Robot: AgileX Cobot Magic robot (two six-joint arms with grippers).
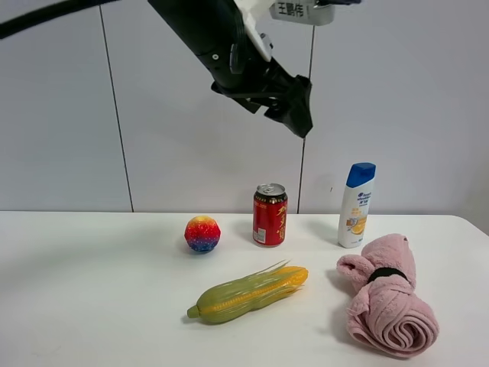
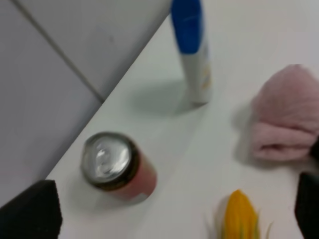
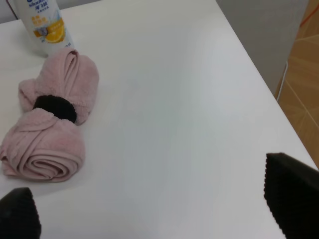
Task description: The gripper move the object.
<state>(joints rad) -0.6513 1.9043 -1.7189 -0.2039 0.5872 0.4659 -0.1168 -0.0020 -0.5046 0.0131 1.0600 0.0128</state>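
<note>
On the white table (image 1: 92,290) lie a toy corn cob (image 1: 248,293), a rolled pink towel (image 1: 387,297) with a black band, a multicoloured ball (image 1: 202,233), a red can (image 1: 270,215) and a white shampoo bottle (image 1: 357,205) with a blue cap. My left gripper (image 1: 294,107) hangs high above the can, open and empty. Its wrist view looks down on the can (image 2: 117,164), the bottle (image 2: 192,50), the towel (image 2: 286,117) and the corn tip (image 2: 239,214). My right gripper (image 3: 154,204) is open and empty over the table's right end, beside the towel (image 3: 50,124).
A grey panelled wall (image 1: 61,115) stands behind the table. The table's right edge (image 3: 264,84) drops to a wooden floor (image 3: 304,74). The shampoo bottle (image 3: 42,25) stands just beyond the towel.
</note>
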